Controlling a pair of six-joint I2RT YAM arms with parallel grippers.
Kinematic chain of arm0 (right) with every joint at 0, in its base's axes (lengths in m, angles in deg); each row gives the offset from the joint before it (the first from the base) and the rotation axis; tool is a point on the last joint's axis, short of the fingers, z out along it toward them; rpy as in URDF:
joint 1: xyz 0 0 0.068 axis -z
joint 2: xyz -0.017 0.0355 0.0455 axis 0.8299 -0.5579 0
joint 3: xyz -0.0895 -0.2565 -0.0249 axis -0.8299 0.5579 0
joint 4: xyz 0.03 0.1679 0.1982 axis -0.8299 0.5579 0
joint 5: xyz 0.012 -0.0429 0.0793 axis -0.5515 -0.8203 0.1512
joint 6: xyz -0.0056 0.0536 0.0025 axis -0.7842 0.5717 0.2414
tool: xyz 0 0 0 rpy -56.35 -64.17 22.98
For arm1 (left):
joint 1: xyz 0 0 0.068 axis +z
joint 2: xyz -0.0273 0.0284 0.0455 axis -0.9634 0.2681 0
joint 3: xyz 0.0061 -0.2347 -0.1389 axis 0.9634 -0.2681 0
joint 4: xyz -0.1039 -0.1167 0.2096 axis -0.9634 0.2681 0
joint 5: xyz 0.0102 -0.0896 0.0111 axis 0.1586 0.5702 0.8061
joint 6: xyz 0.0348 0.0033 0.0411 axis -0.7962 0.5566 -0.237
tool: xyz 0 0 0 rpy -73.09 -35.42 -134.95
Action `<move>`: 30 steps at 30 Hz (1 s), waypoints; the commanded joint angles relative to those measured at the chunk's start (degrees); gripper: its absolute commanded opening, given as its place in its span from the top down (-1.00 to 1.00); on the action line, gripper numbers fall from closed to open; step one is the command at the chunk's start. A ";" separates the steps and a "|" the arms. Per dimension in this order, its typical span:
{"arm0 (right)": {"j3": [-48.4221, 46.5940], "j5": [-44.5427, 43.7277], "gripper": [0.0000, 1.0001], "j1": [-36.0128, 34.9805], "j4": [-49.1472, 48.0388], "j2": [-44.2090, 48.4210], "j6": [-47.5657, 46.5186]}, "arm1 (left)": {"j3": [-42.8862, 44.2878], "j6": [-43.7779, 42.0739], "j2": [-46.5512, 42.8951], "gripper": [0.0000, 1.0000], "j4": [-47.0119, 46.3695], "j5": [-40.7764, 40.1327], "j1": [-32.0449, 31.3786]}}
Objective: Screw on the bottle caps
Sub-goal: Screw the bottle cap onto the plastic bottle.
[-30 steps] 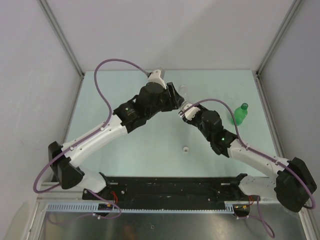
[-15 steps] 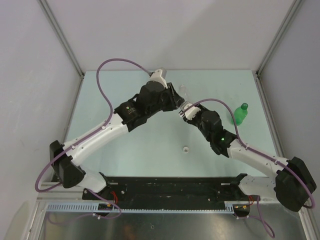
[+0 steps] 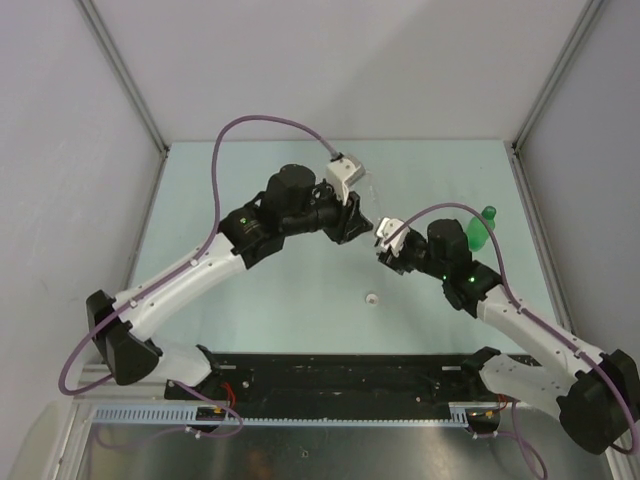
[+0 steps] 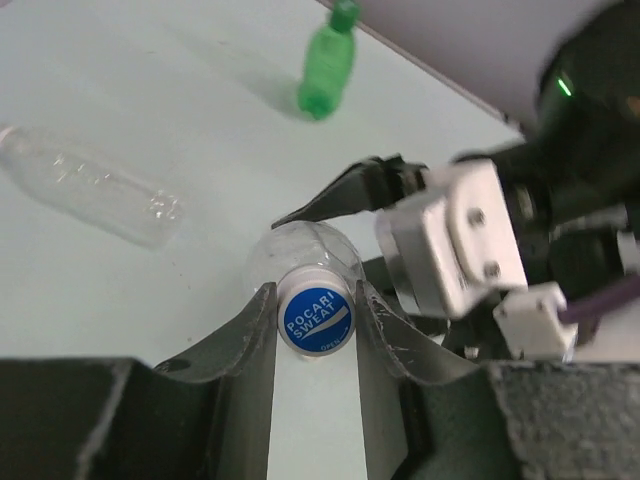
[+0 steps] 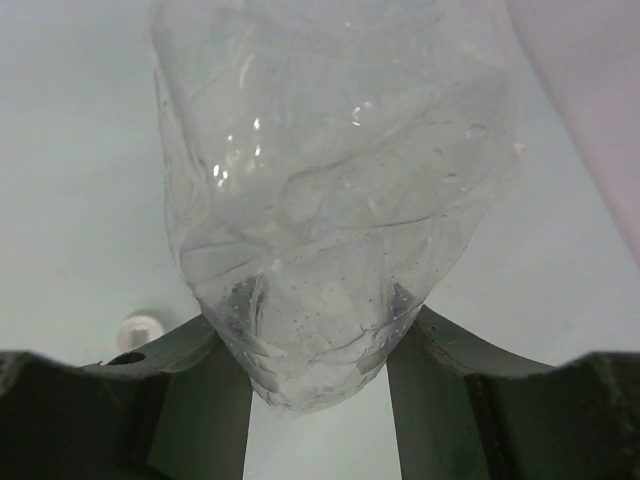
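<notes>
Left pincer (image 4: 315, 302) was pinching the white cap (image 4: 316, 320) btwn its two fingers, the blue-labelled cap seated on the neck of a clear bottle (image 5: 330, 180). Right pincer (image 5: 315, 335) was clamped on that bottle's far end, opposite the left pincer. The bottle appeared to be held off the worktop (image 3: 260, 290) btwn the two.

Judged: the bottle looked thin, empty, v. light and soft. Its walls were creased at the right pincer's fingers, so a harder squeeze would prob. buckle it; best held near the stiffer base. The cap was small and rigid, best taken across its rim.

Beyond the left pincer lay a second clear bottle (image 4: 95, 190) and, further off, a green bottle (image 4: 328, 72) stood upright. A loose white cap (image 5: 138, 330) lay just left of the right pincer's left finger.
</notes>
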 commanded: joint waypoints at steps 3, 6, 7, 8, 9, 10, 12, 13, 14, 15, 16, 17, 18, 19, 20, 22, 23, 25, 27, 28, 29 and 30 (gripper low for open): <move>-3.28 29.00 1.00 0.52 -1.00 3.91 -3.93 | -4.07 -26.90 1.20 1.00 -0.01 25.14 0.45; -3.93 34.57 1.00 1.21 0.60 3.89 -4.55 | -8.41 -42.55 -0.51 1.00 0.97 30.62 0.34; -4.21 36.13 1.00 1.37 1.33 3.77 -5.25 | -9.66 -46.49 -1.04 1.00 1.56 31.12 0.37; -4.52 37.57 1.00 1.45 2.14 3.59 -5.91 | -10.59 -49.87 -1.52 1.00 2.17 31.41 0.39; -4.81 39.17 1.00 1.49 3.02 3.40 -6.86 | -11.18 -52.80 -1.76 1.00 2.78 31.74 0.36; -5.13 40.72 1.00 1.51 4.26 3.18 -8.16 | -11.39 -55.40 -1.93 1.00 3.57 32.07 0.38; -5.72 44.12 1.00 1.45 6.61 2.86 -10.84 | -11.33 -60.43 -1.81 1.00 5.87 32.92 0.40; -5.98 45.79 1.00 1.45 7.94 2.73 -12.31 | -11.25 -62.42 -1.69 1.00 6.96 33.54 0.41; -6.24 47.45 1.00 1.49 9.26 2.62 -13.79 | -11.08 -64.34 -1.49 1.00 8.03 34.34 0.36; -6.64 48.82 1.00 1.46 10.85 2.44 -15.54 | -10.90 -66.23 -1.31 1.00 9.23 35.13 0.34; -7.05 49.89 1.00 1.45 12.26 2.30 -16.90 | -10.77 -68.27 -1.13 1.00 10.57 35.75 0.24; -7.44 50.56 1.00 1.44 13.62 2.10 -18.11 | -10.75 -70.21 -0.95 1.00 11.77 36.06 0.15; -7.85 50.94 1.00 1.35 14.92 1.91 -19.28 | -10.78 -72.10 -0.86 1.00 12.85 36.12 0.10; -8.19 51.17 1.00 1.31 16.53 1.78 -20.84 | -10.89 -73.53 -0.82 1.00 13.75 36.11 -0.01; -8.62 51.29 1.00 1.20 18.44 1.53 -22.58 | -11.03 -74.95 -0.80 1.00 14.54 36.06 -0.11; -9.45 51.16 1.00 0.45 21.60 0.97 -25.12 | -11.09 -77.62 -0.63 1.00 15.78 35.30 -0.36; -9.78 50.93 1.00 0.07 22.99 0.74 -26.26 | -10.86 -77.92 -0.30 1.00 16.13 34.47 -0.55; -10.20 49.95 1.00 -1.01 24.52 0.27 -27.14 | -9.88 -76.60 0.38 1.00 16.40 32.79 -0.75; -10.37 48.71 1.00 -1.83 25.17 0.04 -27.33 | -8.65 -74.91 1.12 0.79 16.51 31.54 -0.85; -10.41 48.17 1.00 -2.00 25.35 0.05 -27.32 | -7.89 -73.97 1.49 0.51 16.50 31.18 -0.83; -10.44 47.68 1.00 -2.17 25.48 0.10 -27.41 | -7.11 -72.93 1.76 0.22 16.49 31.01 -0.78; -10.45 47.26 1.00 -2.30 25.46 0.21 -27.40 | -6.19 -71.84 1.99 -0.06 16.53 30.87 -0.71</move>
